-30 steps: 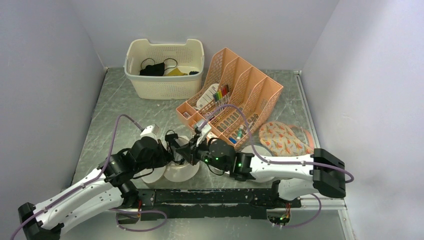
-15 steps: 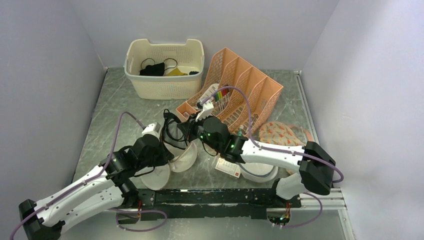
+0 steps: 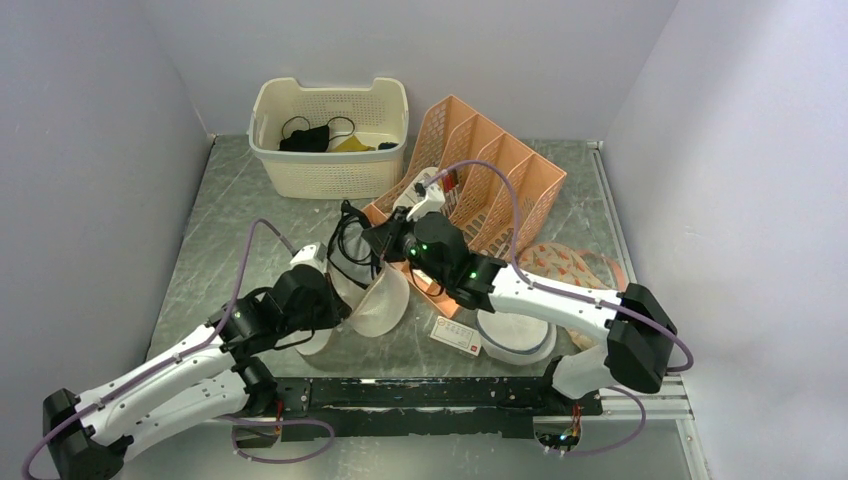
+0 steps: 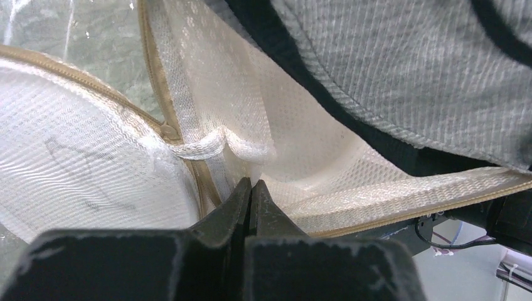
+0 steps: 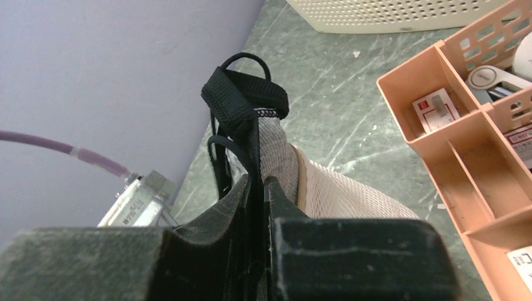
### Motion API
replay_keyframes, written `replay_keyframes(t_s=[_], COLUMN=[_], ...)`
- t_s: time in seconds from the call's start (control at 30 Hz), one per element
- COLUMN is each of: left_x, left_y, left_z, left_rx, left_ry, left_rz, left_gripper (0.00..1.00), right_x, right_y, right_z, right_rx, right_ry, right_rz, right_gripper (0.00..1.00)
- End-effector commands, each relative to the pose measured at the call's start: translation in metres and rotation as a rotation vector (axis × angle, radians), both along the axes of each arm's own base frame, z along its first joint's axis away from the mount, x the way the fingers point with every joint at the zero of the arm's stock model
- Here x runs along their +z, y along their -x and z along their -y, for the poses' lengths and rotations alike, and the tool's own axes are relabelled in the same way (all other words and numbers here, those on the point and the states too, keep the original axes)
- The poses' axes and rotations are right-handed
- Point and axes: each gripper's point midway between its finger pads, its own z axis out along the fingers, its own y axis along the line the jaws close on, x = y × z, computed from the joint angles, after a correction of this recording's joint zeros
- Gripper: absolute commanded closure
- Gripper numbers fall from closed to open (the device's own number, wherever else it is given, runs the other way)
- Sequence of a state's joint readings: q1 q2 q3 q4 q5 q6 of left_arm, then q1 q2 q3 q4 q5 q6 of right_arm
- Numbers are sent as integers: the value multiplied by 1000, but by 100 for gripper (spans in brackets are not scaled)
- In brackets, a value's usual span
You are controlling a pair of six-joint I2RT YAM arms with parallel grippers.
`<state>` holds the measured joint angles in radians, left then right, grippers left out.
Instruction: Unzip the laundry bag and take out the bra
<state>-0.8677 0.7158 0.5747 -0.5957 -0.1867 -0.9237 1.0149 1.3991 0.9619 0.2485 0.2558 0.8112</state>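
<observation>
The laundry bag, white mesh with beige zipper trim, gapes open near the table's front left. My left gripper is shut on a fold of its mesh wall, fingertips pinched together. The bra, grey fabric with black edges and thin black straps, hangs half out of the bag's mouth. My right gripper is shut on it just above the bag. In the right wrist view the gripper clamps the bra below a black strap loop, with the bag underneath.
A cream basket at the back holds a black mask-like cloth. An orange file organiser stands right of my right gripper. A patterned cloth, a round mesh disc with grey-blue rim and a small card lie under the right arm.
My right gripper has risen and moved toward the back, drawing the bra up out of the bag. The bag has tipped up and opened wider. The left gripper kept its hold.
</observation>
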Motion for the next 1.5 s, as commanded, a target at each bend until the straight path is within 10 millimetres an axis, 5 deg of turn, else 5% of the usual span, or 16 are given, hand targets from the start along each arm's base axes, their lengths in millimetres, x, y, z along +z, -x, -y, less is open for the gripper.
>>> replay_keyframes(t_s=[0.0, 0.3, 0.47, 0.63, 0.8, 1.0, 1.27, 1.47], left_x=[18, 29, 26, 20, 25, 37, 59, 83], left_y=[0, -3, -1, 2, 1, 0, -2, -3], left_z=[5, 6, 8, 2, -1, 3, -6, -7], left_rx=[-30, -30, -35, -22, -11, -24, -8, -3], left_ry=[23, 24, 34, 21, 27, 58, 64, 108], left_rz=[27, 40, 30, 20, 42, 64, 119, 171], left_gripper=[93, 93, 93, 93, 92, 58, 34, 25], right_x=[28, 13, 1, 24, 35, 43, 44, 45], right_y=[-16, 0, -6, -28, -25, -10, -2, -12], right_z=[-5, -32, -19, 8, 19, 38, 78, 78], right_rx=[-69, 1, -110, -142, -48, 114, 77, 48], right_ry=[-74, -94, -135, -116, -26, 147, 274, 295], right_rz=[-6, -62, -142, -94, -19, 157, 242, 256], right_gripper=[100, 100, 100, 100, 100, 100, 100, 100])
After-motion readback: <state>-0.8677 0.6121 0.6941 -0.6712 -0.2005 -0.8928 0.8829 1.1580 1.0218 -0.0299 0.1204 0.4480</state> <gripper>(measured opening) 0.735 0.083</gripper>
